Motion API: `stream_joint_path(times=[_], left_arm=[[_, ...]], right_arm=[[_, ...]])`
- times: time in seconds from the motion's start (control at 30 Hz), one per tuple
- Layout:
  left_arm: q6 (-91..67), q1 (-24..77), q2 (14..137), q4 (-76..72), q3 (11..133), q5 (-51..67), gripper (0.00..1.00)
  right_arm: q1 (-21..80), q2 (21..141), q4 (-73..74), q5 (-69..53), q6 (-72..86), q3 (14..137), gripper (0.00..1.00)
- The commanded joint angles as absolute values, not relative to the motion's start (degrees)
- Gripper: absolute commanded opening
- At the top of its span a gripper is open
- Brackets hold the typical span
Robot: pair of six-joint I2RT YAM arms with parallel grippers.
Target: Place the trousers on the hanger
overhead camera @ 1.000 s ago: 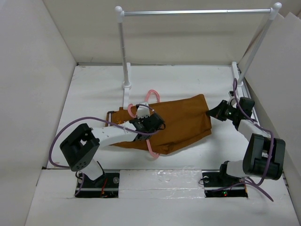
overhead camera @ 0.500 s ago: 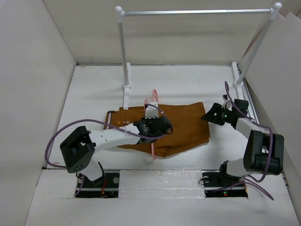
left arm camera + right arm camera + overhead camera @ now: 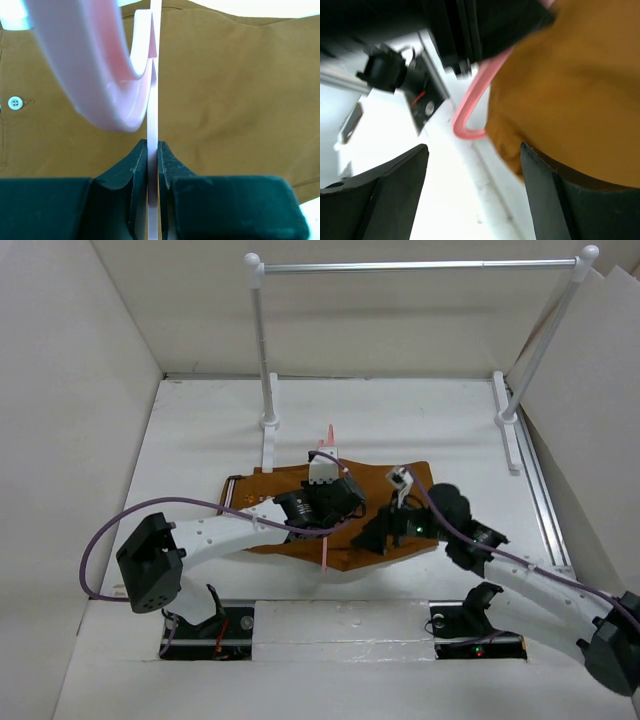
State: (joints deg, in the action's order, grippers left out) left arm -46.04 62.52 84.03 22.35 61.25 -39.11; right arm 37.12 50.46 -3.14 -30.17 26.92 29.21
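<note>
The rust-brown trousers (image 3: 280,483) lie flat mid-table. My left gripper (image 3: 328,510) hovers over them, shut on the thin pink hanger (image 3: 325,552), which stands edge-on to the camera above. In the left wrist view the jaws pinch the hanger's bar (image 3: 152,100), my left gripper (image 3: 153,150) is above the cloth (image 3: 225,90), and the hook (image 3: 100,75) curls up to the left. My right gripper (image 3: 380,537) is open at the trousers' near edge. Its view shows my right gripper (image 3: 472,146) holding nothing, one finger (image 3: 555,200) beside the cloth's hem (image 3: 580,90), and a hanger corner (image 3: 470,115) just ahead.
A silver-and-white clothes rail (image 3: 420,265) stands at the back, with one post (image 3: 265,350) close behind the trousers. White walls close in the white table (image 3: 200,430) on the left, right and back. A pale button (image 3: 15,103) shows on the trousers' waist.
My right gripper left the trousers' right end, opened, and swung in to their near edge by the hanger. My left gripper turned the hanger edge-on and shifted slightly right.
</note>
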Motion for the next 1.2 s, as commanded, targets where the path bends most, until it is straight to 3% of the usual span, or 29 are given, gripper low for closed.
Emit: stream_joint_path(times=[0.0,0.17,0.43,0.5,0.7,0.73,0.83,0.97,1.17], left_arm=[[-43.7,62.4,80.2,18.9,64.3,-40.3,0.00],[-42.8,62.4,77.8,17.6,63.1,-37.7,0.00],[-42.9,60.6,72.8,16.4,60.0,-33.5,0.00],[-42.5,60.0,71.6,16.3,59.4,-33.8,0.00],[-41.1,60.0,70.1,17.6,59.7,-34.6,0.00],[-40.9,60.0,69.7,17.7,59.7,-34.9,0.00],[-40.8,57.8,68.6,18.3,60.6,-33.8,0.00],[-39.7,53.4,66.5,17.8,62.4,-30.7,0.00],[-35.9,51.9,65.9,19.6,71.7,-28.1,0.00]], right_arm=[[46.8,53.9,-19.1,-19.3,40.7,26.4,0.80],[54.3,65.0,-25.0,-13.1,39.8,32.6,0.81],[55.7,78.0,-37.9,-8.0,42.2,35.0,0.80],[56.3,80.0,-41.9,-6.9,43.7,35.3,0.76],[59.1,83.8,-49.5,-4.8,46.4,36.6,0.56],[60.0,83.5,-49.3,-3.6,46.5,36.7,0.43],[61.4,82.1,-49.4,-1.7,48.5,35.9,0.25],[62.0,80.2,-50.7,-0.4,51.2,35.5,0.09],[62.0,77.3,-47.0,-0.7,52.2,39.5,0.02]])
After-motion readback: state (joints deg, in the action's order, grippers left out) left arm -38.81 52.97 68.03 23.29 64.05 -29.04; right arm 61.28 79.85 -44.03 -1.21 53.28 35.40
